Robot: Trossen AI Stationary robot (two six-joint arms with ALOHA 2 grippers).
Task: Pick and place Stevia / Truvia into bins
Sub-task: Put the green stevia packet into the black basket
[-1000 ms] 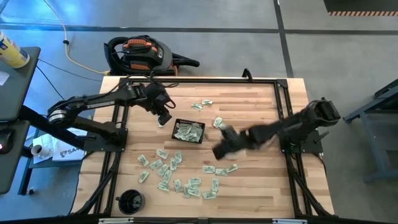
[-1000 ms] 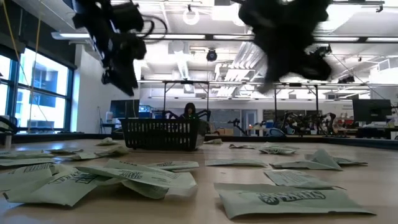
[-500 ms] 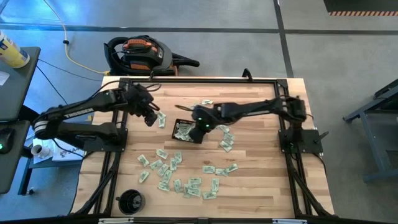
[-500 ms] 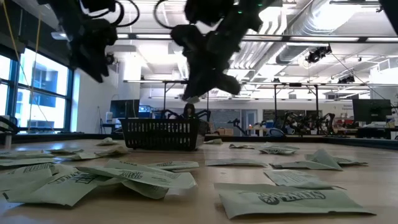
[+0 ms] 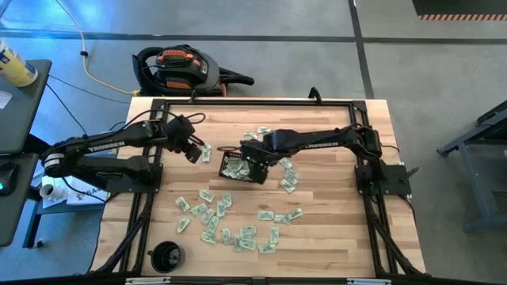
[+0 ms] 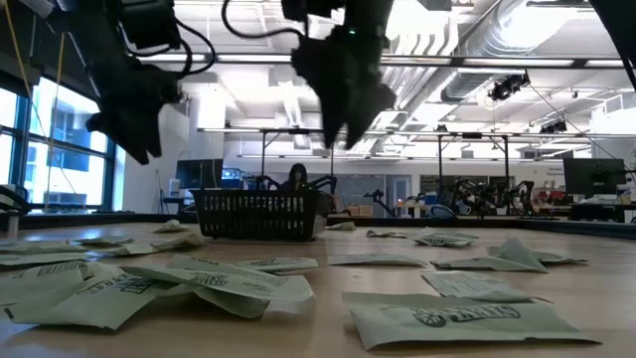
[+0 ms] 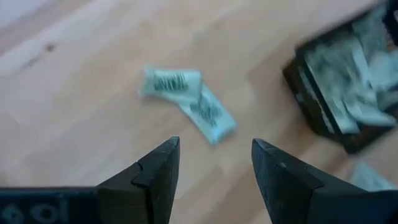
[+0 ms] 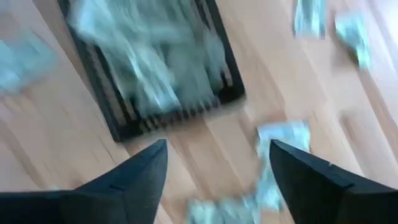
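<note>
Right fingers [image 8: 214, 180]: spread wide with nothing between them, poised over the black tray [image 5: 241, 168]; in the high view the right gripper [image 5: 252, 154] sits above the tray's right end.
Left fingers [image 7: 214, 180]: spread wide, empty, above two overlapping sachets [image 7: 186, 99] on bare wood; in the high view the left gripper [image 5: 192, 149] hangs just beside the tray's left end, toward the desk's far-left part.
Tray: near the middle of the desk [image 5: 333, 237], already holding a layer of pale green sachets.
Loose sachets: main scatter [image 5: 222, 222] toward the near edge; smaller groups just right of the tray [image 5: 287, 180] and near the far edge [image 5: 257, 133].
Step in hand (judgement): the right arm looks to be at release over the tray, the left lining up a pick.
Doing it well (judgement): lift the right arm straight clear of the tray walls; bring the left fingers down astride one sachet edge, not both.
Other items: round black cup [image 5: 166, 255] at the near-left corner.
Hard to make out: both wrist views are motion-blurred; whether a sachet is falling cannot be told; the low view shows only the tray's wall [image 6: 260, 214].
</note>
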